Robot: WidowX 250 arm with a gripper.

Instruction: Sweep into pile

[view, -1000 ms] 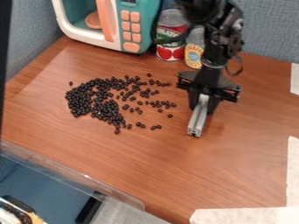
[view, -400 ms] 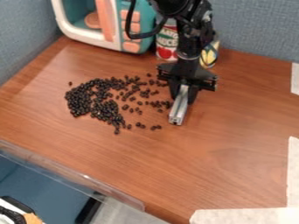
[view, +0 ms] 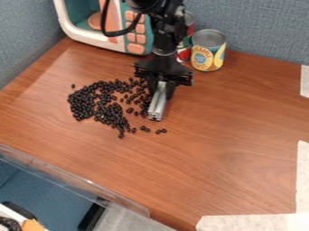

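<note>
Your black two-finger gripper [view: 160, 88] has moved toward the left of the view since the earlier frames, carrying the silvery-grey metal bar [view: 157, 104] into the right side of the beans and uncovering more of a can behind. Nearest you, off-white paper-like strips [view: 250, 222] lie along the lower right of the brown wood-grain table [view: 217, 167], with another piece [view: 303, 178] up the right edge. At lower left, a clear plastic panel [view: 72, 178] runs along the table's front edge. Next come a few of the small, round black beans [view: 87, 101], just beyond the bar's near end and to its right, outside its span. Your main spread lies left of the bar, densest at its own left, with a lone bean above that. Your gripper is closed on the bar, which slants down to the table at the spread's right edge. Farther back stands a metal can with a yellow pineapple-picture label [view: 208, 57]; just behind its left side, a red-and-green-labelled can [view: 183, 53] is partly hidden by your arm. Your arm and its black cable also cross a white-and-teal toy microwave with salmon buttons [view: 136, 48], before a blue-grey fabric partition [view: 265, 27].
</note>
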